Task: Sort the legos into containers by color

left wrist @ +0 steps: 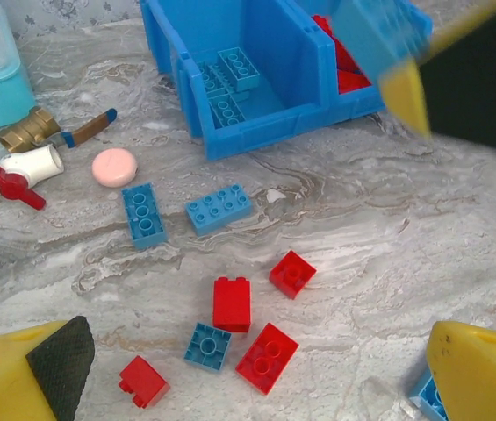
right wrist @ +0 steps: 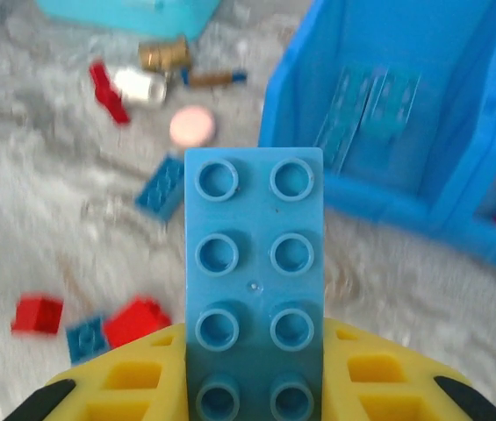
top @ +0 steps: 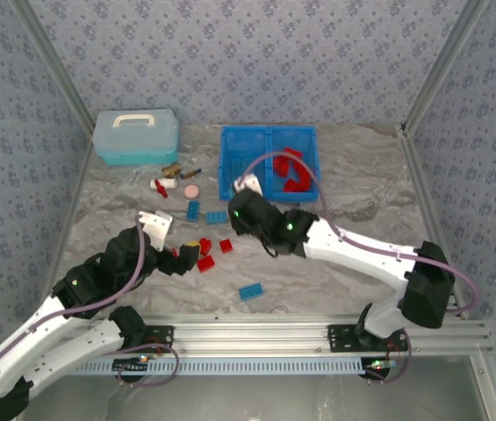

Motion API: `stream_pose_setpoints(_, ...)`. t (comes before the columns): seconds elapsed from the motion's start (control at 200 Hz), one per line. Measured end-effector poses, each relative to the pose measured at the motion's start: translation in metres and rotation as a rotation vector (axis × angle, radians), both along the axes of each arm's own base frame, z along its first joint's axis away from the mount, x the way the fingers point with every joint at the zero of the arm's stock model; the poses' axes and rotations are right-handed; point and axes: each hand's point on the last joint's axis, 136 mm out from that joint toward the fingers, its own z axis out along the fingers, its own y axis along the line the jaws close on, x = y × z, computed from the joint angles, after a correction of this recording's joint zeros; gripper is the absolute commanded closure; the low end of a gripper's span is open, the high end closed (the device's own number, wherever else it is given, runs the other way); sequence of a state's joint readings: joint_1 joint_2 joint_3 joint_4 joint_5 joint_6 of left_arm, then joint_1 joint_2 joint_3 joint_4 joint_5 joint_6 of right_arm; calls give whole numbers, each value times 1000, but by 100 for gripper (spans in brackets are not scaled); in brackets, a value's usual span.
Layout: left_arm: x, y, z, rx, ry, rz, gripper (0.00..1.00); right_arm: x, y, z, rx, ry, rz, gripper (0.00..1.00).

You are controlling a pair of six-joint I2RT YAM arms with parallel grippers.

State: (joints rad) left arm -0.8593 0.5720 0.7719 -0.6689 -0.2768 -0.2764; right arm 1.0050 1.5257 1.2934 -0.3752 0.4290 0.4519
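On marbled table [top: 107,202]: blue 2x4 lego [right wrist: 254,263] gripped in right jaws near blue bin [right wrist: 388,197]; left jaws open above scattered legos [left wrist: 231,303].

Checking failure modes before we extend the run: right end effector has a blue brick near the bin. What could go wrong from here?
1. The right end effector grips the blue 2x4 brick by one end, with most of it sticking out. It may pivot or slip before release.
2. The blue-brick compartment and the red-brick compartment are split by a single centre wall. An off-target drop could land on the red side.
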Motion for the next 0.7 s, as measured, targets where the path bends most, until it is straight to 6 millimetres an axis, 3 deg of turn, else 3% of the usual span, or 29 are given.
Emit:
stream_pose_setpoints(0.08,0,0,-2,-8,8,7,1,43,7,15,6,-33,-37,76)
stream_pose_setpoints(0.145,0,0,-3,-15,15,13,1,78,10,14,-5,-40,-71,76)
stream_pose_setpoints(0.275,1,-1,-2,-37,23,25,1,150,9,-16,-46,-4,-142,76)
stream_pose_setpoints(0.37,1,-2,-4,-47,39,37,1,188,4,-47,-76,45,-174,76)
stream_pose_setpoints(0.525,3,-3,-10,-55,72,58,1,228,2,-86,-97,126,-191,71)
stream_pose_setpoints(0.595,4,-5,-13,-57,91,69,1,235,2,-96,-102,157,-189,64)
stream_pose_setpoints(0.7,5,-6,-24,-38,135,87,1,236,5,-97,-105,186,-178,53)
